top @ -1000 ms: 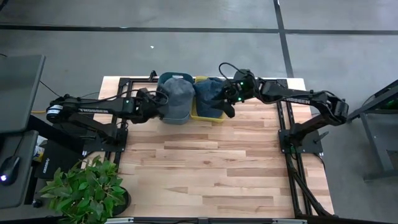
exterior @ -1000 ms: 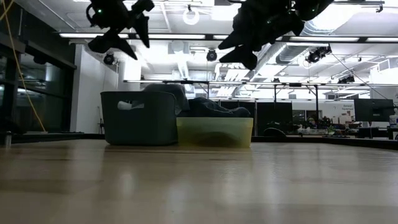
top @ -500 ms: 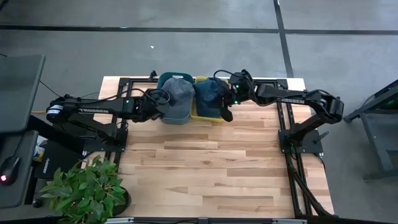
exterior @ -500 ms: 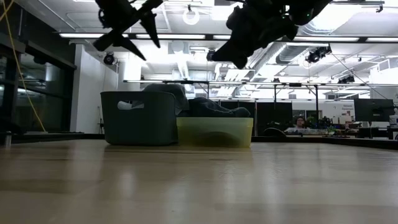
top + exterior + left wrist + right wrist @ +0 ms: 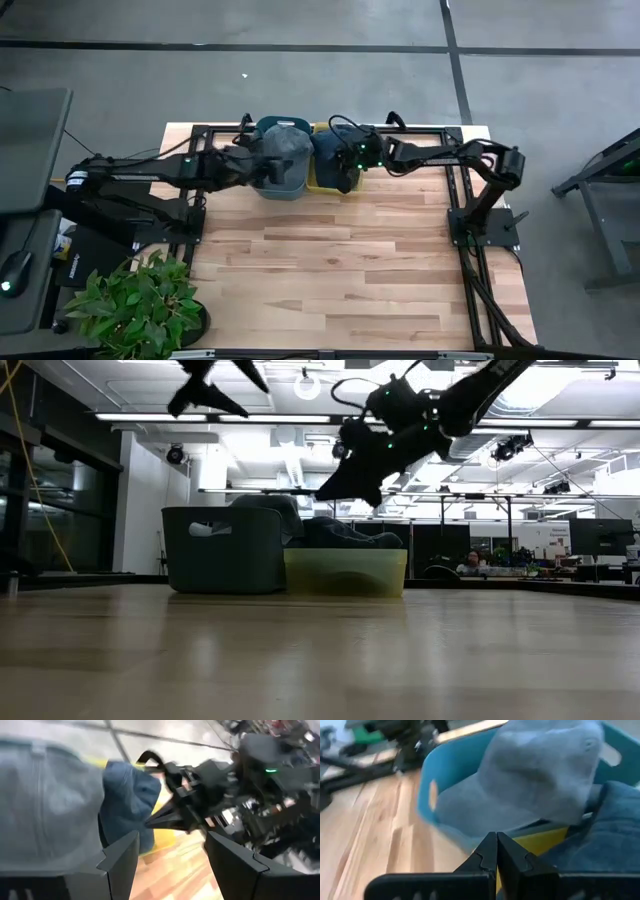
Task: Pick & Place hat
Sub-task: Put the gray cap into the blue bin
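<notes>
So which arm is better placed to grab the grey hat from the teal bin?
Left, probably: the left gripper hangs open right at the grey hat in the teal bin, while the right gripper is shut over the yellow bin.

Two hats: a grey one and a blue one. Two bins, teal and yellow. One plant. Possibly one person, far off.

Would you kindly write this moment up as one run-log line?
left gripper: open, above teal bin | right gripper: jaws shut, empty, over yellow bin | gray hat in teal bin | blue hat in yellow bin
</notes>
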Action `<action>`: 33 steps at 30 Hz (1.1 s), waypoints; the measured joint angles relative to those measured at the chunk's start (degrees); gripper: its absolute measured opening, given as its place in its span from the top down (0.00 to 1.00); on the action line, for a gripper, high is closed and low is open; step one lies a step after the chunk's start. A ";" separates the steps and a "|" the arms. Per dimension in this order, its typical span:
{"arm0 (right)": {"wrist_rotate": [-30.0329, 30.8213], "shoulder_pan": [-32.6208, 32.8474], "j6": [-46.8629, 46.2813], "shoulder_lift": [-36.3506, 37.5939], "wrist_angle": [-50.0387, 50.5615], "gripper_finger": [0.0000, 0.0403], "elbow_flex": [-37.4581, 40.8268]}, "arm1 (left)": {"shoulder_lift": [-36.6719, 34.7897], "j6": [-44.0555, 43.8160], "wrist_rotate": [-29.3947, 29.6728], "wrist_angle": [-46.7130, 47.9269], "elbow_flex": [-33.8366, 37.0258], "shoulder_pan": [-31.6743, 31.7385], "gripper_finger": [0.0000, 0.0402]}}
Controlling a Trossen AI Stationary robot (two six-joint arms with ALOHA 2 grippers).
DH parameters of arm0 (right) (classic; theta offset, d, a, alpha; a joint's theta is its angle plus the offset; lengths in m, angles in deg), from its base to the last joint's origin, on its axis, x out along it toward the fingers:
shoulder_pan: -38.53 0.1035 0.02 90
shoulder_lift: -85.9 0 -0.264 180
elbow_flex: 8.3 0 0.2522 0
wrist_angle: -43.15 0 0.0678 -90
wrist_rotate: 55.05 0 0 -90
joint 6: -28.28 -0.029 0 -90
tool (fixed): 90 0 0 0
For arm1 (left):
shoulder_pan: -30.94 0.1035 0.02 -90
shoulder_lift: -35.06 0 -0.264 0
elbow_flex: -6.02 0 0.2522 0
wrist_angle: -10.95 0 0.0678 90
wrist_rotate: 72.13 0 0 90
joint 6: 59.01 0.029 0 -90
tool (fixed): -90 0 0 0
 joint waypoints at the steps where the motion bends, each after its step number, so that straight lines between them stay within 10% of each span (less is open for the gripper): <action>1: 1.06 0.00 -1.17 -0.81 -1.17 1.00 0.00 | -1.21 3.17 -0.25 0.04 -0.03 0.02 0.44; 17: 14.27 0.84 -19.49 -9.20 -13.84 1.00 -0.14 | -8.52 33.70 -14.66 -7.41 0.03 0.02 0.44; 33: 20.37 1.74 -17.75 -18.17 -4.47 1.00 -18.57 | -11.98 36.60 -21.35 -5.05 0.08 0.04 0.44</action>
